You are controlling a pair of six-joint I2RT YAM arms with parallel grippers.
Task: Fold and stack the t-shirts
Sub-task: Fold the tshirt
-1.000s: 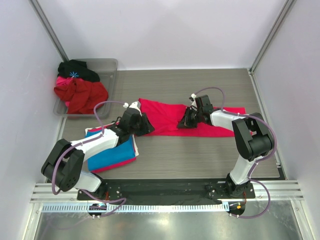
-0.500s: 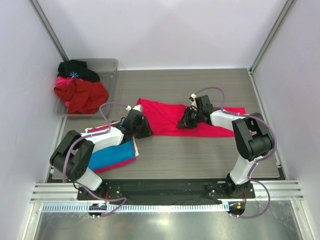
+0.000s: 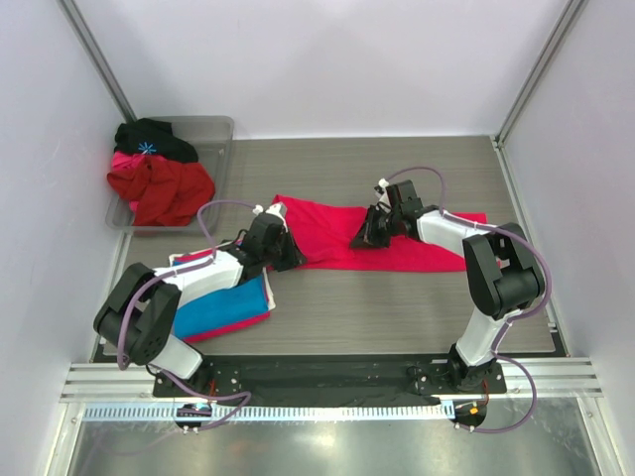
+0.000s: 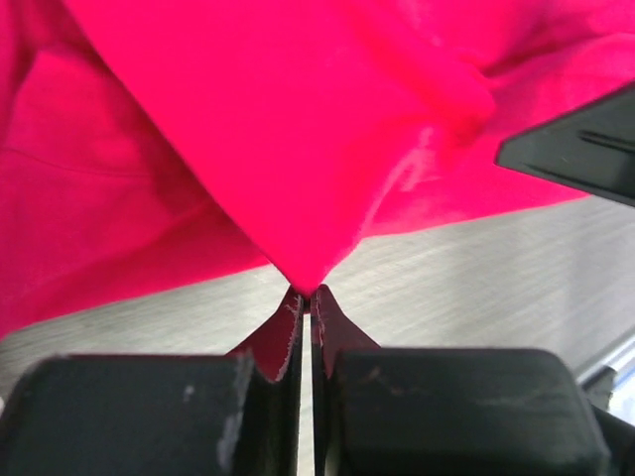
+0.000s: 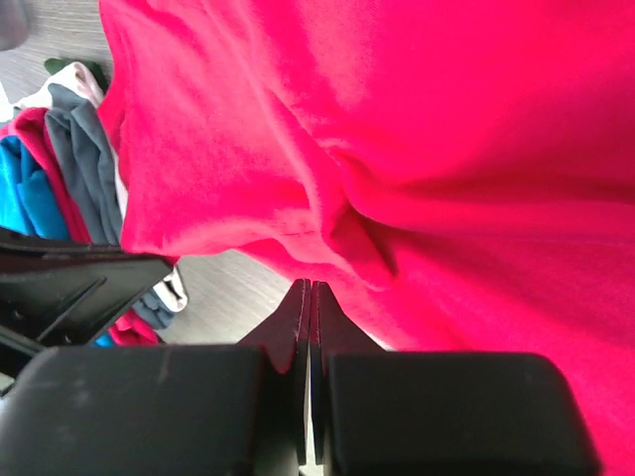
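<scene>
The crimson-pink t-shirt (image 3: 327,233) lay across the middle of the table (image 3: 397,307), a long band of cloth running from beside the folded stack on the left out toward the right edge. Both arms reached in over it, the left one near its left end and the right one near its middle.

The left gripper (image 4: 306,297) had its fingers pressed together on a pinch of that shirt. In the left wrist view the cloth drew down to a sharp point right at the fingertips, tented up from the wood-grain surface behind it. From above, this gripper sat at the shirt's left end, just beside the stack.

The right gripper (image 5: 305,290) was closed as well, with no gap showing between its fingers. Its tips met the near edge of the crimson-pink cloth, where a small pucker ran in toward them – whether any fabric was actually caught between the fingers could not be told from the right wrist view.

To the left of the spread shirt, the blue t-shirt (image 3: 223,305) rested folded on the table under the left arm. A pink-red t-shirt (image 5: 48,169) showed as a thin layer against it, and a grey cloth (image 5: 89,169) lay next to that in the same stack.

Well apart, at the far left corner of the table, a clear plastic bin (image 3: 220,139) held a heap of unfolded clothes – a dark red garment (image 3: 164,193) spilling over its near rim and a black garment (image 3: 154,137) behind it.
</scene>
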